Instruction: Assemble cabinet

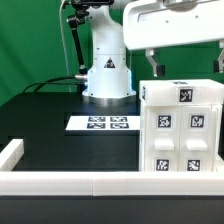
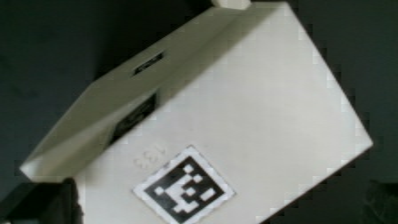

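Observation:
The cabinet [image 1: 182, 130] is a large white box with several black-and-white tags on its front and one on top. It stands on the black table at the exterior view's right. My gripper [image 1: 185, 68] hangs just above the cabinet's top with its fingers [image 1: 152, 66] spread wide and nothing between them. In the wrist view the cabinet [image 2: 231, 90] fills most of the picture, tilted, with one tag [image 2: 187, 188] close to the jaws. Both dark fingers show at the picture's edges.
The marker board [image 1: 102, 123] lies flat on the table in front of the robot base [image 1: 107, 75]. A low white border rail [image 1: 70, 184] runs along the table's front edge and turns up at the exterior view's left [image 1: 10, 153].

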Robot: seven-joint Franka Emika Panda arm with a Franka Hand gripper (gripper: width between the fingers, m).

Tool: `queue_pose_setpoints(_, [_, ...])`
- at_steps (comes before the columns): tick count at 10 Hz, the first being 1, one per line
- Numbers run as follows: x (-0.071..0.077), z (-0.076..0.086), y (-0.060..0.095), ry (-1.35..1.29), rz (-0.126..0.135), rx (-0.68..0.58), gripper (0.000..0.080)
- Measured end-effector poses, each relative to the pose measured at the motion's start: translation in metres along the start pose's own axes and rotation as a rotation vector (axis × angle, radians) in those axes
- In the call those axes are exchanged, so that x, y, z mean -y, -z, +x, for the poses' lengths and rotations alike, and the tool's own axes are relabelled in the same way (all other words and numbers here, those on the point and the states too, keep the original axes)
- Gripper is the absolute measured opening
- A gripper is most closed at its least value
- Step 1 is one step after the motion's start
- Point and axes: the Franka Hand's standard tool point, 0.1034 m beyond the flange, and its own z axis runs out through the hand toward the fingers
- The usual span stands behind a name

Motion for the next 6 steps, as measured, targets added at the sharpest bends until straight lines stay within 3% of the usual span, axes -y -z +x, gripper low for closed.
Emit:
queue_pose_setpoints(5, [-0.0017,0.0013,0.0001,0.401,-0.009,0.001,0.0797])
queue_pose_setpoints(6, [-0.0032,0.0045,0.0008,0.595,-0.024,-0.014,0.0797])
